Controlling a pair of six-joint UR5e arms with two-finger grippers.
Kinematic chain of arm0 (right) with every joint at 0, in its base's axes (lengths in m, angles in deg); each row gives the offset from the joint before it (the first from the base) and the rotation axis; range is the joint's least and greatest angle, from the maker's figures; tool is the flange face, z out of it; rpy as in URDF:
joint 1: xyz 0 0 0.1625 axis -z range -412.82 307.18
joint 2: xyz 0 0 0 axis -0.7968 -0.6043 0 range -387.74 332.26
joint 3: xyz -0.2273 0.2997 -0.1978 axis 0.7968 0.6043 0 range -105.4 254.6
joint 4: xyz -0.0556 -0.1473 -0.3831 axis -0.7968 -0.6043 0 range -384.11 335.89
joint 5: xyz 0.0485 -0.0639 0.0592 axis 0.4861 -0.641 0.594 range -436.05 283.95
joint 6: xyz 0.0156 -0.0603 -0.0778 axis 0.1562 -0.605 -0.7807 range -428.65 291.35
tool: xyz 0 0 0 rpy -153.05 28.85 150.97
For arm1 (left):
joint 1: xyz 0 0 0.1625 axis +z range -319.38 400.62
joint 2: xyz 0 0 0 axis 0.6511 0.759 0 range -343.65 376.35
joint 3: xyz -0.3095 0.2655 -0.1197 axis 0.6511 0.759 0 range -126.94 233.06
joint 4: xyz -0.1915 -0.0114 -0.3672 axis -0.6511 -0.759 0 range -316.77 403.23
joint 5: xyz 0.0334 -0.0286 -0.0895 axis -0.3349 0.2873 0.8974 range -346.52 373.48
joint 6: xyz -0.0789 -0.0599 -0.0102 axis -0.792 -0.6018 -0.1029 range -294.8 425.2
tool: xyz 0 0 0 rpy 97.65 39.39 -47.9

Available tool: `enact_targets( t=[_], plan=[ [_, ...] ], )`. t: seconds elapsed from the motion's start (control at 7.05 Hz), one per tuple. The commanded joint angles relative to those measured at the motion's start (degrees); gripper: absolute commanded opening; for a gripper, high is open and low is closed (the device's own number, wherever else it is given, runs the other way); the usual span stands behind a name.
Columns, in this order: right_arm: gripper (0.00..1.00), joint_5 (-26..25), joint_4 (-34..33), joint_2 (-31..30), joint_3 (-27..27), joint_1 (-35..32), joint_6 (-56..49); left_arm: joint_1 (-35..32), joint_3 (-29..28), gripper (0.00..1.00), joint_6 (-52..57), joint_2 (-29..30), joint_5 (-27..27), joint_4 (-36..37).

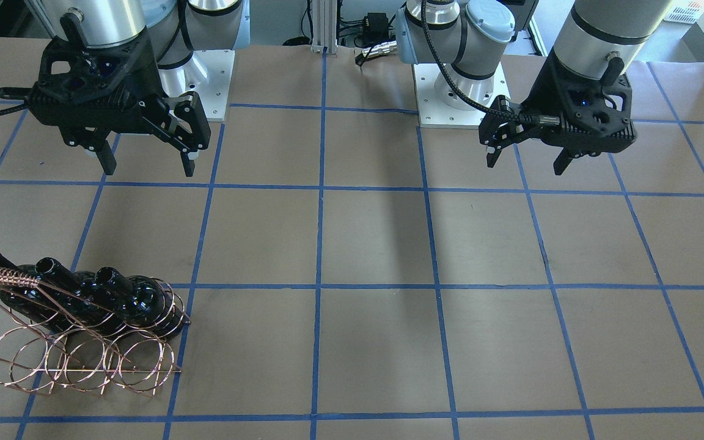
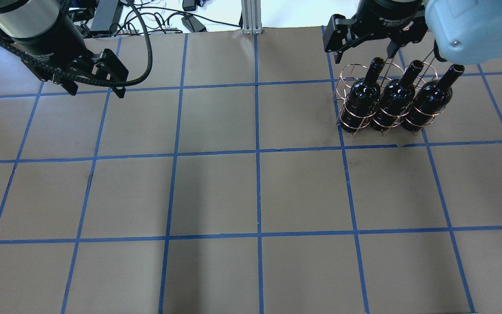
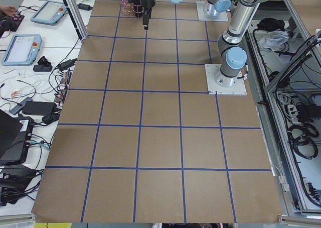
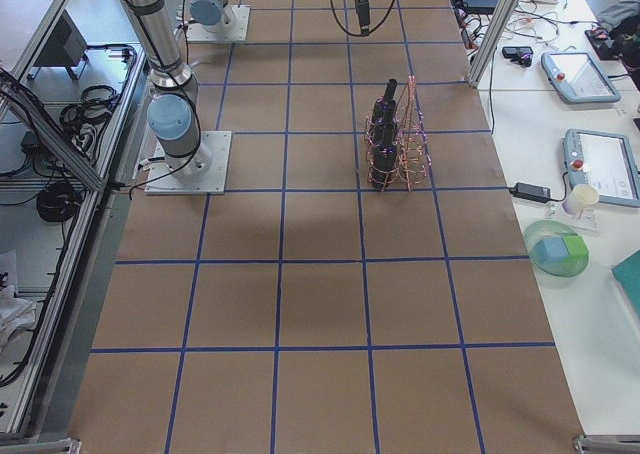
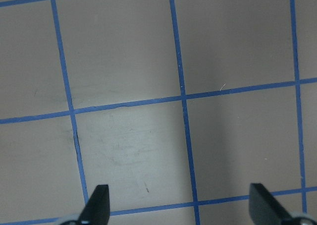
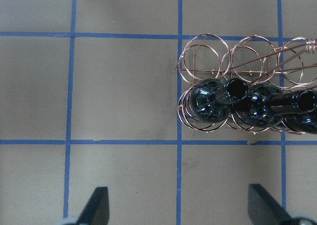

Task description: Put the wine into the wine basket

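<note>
wine basket [image 6: 230, 61], bottles [image 6: 213, 103] necks-up inside, sits 1 o'clock of the nearer right claw [image 6: 178, 197], released; left claw [image 5: 178, 195] released.

We see wine bottles [image 2: 362, 98] of glossy near-black glass, a wine basket [image 1: 3, 279] of shiny copper-coloured wire, and a worktop [image 2: 216, 192] covered in matt brown paper, crossed by smooth blue tape [image 2: 258, 192].

overhead: rear, looking down | front: opposite side, steep | shared: wine basket [image 1: 80, 363]
</note>
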Motion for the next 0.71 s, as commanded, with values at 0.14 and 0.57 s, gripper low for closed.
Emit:
enact_targets(
  t=[0.14,0.57],
  plan=[
    [1.00,3.1,8.1,-0.3,0.7,1.5,1.3,-0.1,0.0,1.00,0.0,0.0,-0.1,-0.1],
    [1.00,2.9,10.1,-0.4,0.8,1.4,1.8,0.0,0.0,1.00,0.0,0.0,-0.1,-0.1]
  ],
)
